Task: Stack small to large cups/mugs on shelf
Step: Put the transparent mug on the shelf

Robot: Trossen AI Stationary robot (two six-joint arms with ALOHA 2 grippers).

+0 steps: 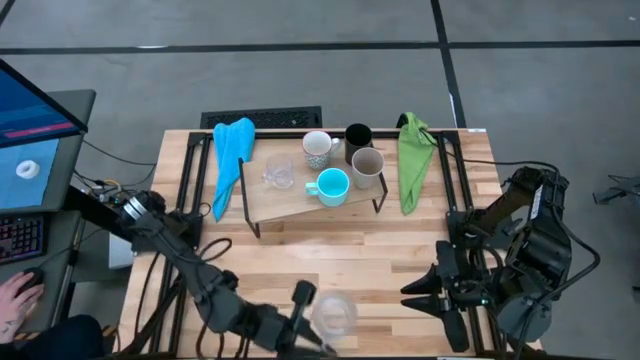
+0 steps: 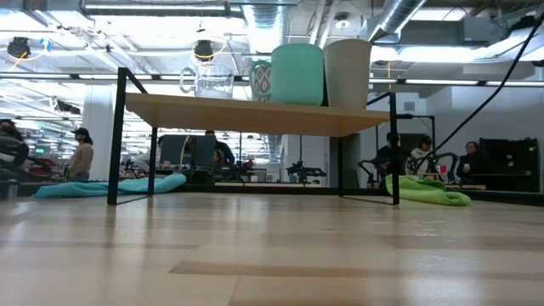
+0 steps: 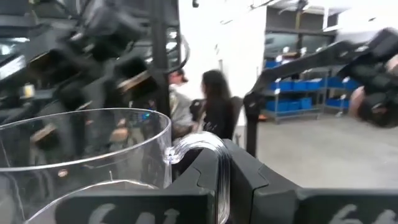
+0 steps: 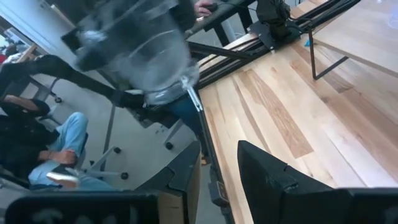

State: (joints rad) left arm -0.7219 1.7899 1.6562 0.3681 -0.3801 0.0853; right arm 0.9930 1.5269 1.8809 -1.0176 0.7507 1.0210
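On the shelf (image 1: 290, 202) (image 2: 255, 115) stand a clear glass (image 1: 277, 172), a white mug (image 1: 317, 148), a black cup (image 1: 358, 137), a beige-grey mug (image 1: 367, 165) and a turquoise mug (image 1: 331, 186). The second clear glass (image 1: 335, 312) (image 3: 81, 155) (image 4: 137, 43) is at the table's near edge, in my left gripper (image 1: 305, 305) (image 3: 227, 168), which is shut on it. My right gripper (image 1: 425, 292) (image 4: 217, 162) waits open near the table's near right corner, apart from the glass. The low view shows no gripper. My left gripper pinches the clear glass by its handle (image 3: 202, 144) between its two fingers (image 3: 249, 180). The fingers come in roughly level from the table's left side. The glass is lifted clear over the near edge, mouth up, out in front of the fingers.
A blue cloth (image 1: 232, 160) lies left of the shelf and a green cloth (image 1: 413, 160) right of it. Bare tabletop (image 1: 340, 255) stretches between the shelf and the grippers. A person's hand (image 1: 15, 295) rests at a keyboard beyond the table's left side.
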